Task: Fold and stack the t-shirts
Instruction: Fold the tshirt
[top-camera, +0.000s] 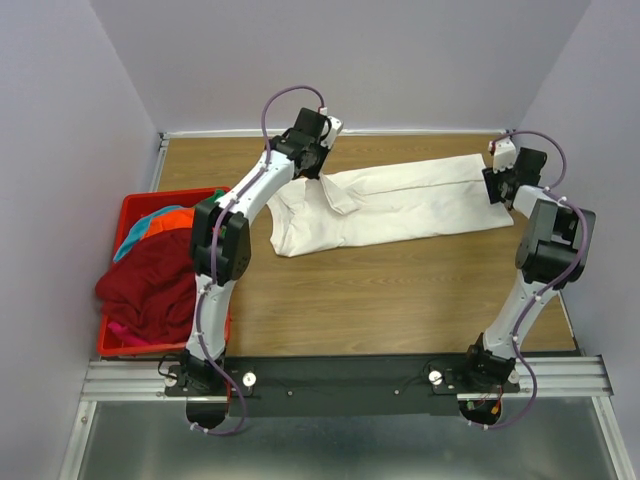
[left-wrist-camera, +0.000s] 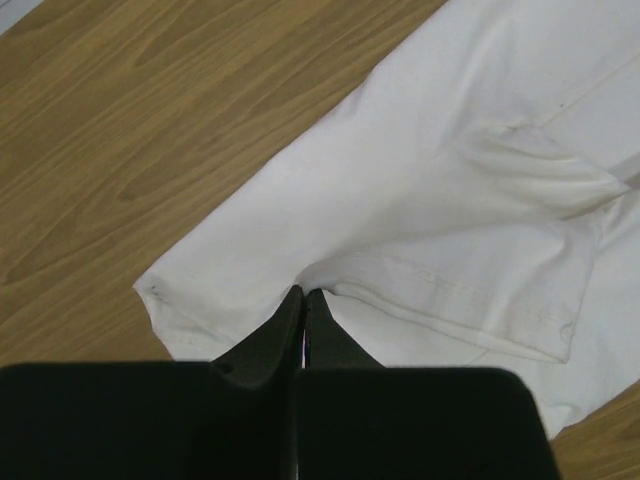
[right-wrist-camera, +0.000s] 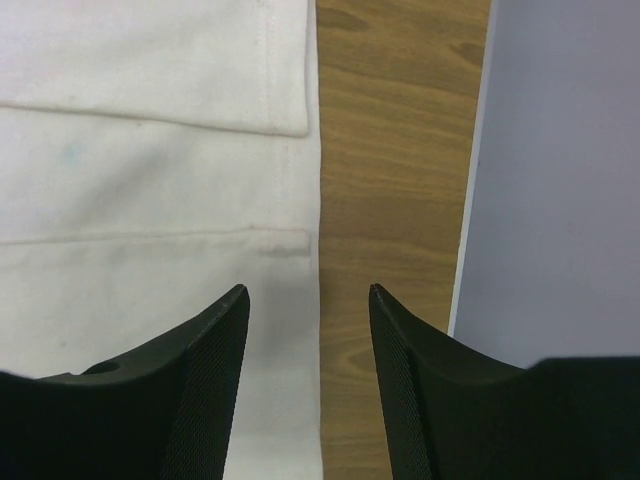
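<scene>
Wood-grain laminate covers the counter (top-camera: 400, 290), which fills the middle of the top view between pale walls. Across its far half lies the white t-shirt (top-camera: 400, 205), folded into a long band. It runs from about 11 o'clock to 2 o'clock of the counter's centre, with its broader end toward the left arm and layered hems at the other end.

At 9 o'clock the red plastic basket (top-camera: 140, 200) sits against the counter's edge. A dark red t-shirt (top-camera: 150, 285) is heaped in it and spills over its rim. An orange t-shirt (top-camera: 172, 215) shows at the 12 o'clock side of that heap and a strip of teal t-shirt (top-camera: 135, 240) at its 10 o'clock side.

The left claw (left-wrist-camera: 303, 293) is at 11 o'clock, on the shirt's broader end. It is clenched, with its tips pressed together on a pucker of the white cloth beside a stitched sleeve hem.

The right claw (right-wrist-camera: 308, 290) is at 2 o'clock, over the shirt's other end. It is released, with its jaws standing apart and nothing gripped between them. One jaw is above the white cloth and the other above bare wood, so the shirt's edge runs between them.
</scene>
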